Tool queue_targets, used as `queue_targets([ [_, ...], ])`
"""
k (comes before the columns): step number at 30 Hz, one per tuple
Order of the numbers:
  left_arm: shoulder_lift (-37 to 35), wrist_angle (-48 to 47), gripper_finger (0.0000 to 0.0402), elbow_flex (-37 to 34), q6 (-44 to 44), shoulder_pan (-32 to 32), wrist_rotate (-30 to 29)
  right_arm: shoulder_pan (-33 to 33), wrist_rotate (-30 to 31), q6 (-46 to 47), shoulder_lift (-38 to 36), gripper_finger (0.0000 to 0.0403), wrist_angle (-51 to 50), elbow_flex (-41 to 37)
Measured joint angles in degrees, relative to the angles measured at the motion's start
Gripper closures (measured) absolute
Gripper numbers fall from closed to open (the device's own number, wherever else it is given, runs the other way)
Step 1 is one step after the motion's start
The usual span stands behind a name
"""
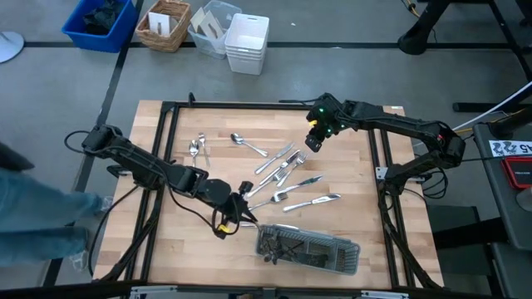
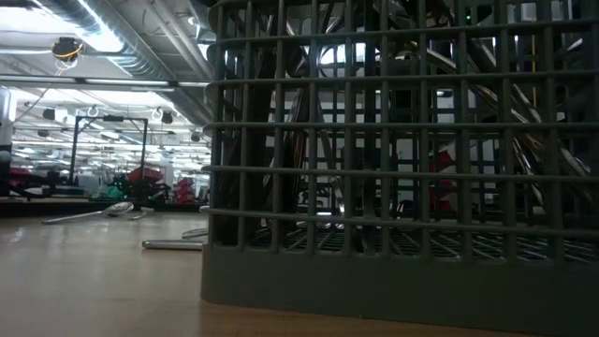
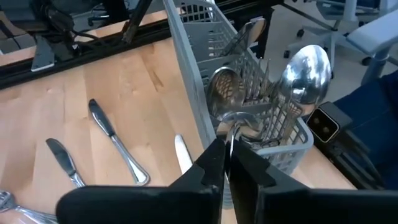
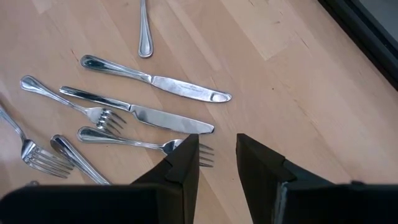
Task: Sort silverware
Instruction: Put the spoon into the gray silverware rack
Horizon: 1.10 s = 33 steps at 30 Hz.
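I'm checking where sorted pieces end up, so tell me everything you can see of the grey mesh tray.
The grey mesh tray is a long, dark grey basket, apparently plastic, with open grid walls. It lies near the table's front edge, slightly angled, right of the left gripper. It already holds several pieces of silverware: spoons lean against its end wall, with fork tines among them. The left gripper's shut fingers sit right by that end, pinching a thin metal handle.

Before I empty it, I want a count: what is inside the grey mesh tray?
The grey mesh tray holds at least two spoons, bowls up, and some fork tines. The mesh walls and the left gripper cover the rest, so no full count is possible.
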Motion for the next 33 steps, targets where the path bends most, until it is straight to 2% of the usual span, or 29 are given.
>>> queue_targets([
  [5,0.0,-0.2,0.0397,0.7,3.3,0.0,0.0,0.0,0.0,-0.3,0.0,0.0295,0.0,0.0],
  [17,0.0,-6.7,0.04,7.5,18.0,-0.4,0.2,0.0,0.0,-0.3,0.0,0.0295,0.0,0.0],
  [24,0.0,-9.6,0.0401,7.5,32.6,-2.9,-0.1,0.0,0.0,-0.4,0.0,0.0295,0.0,0.0],
  [33,0.0,-9.3,0.0395,7.5,34.3,-3.0,-0.1,0.0,0.0,-0.4,0.0,0.0295,0.0,0.0],
])
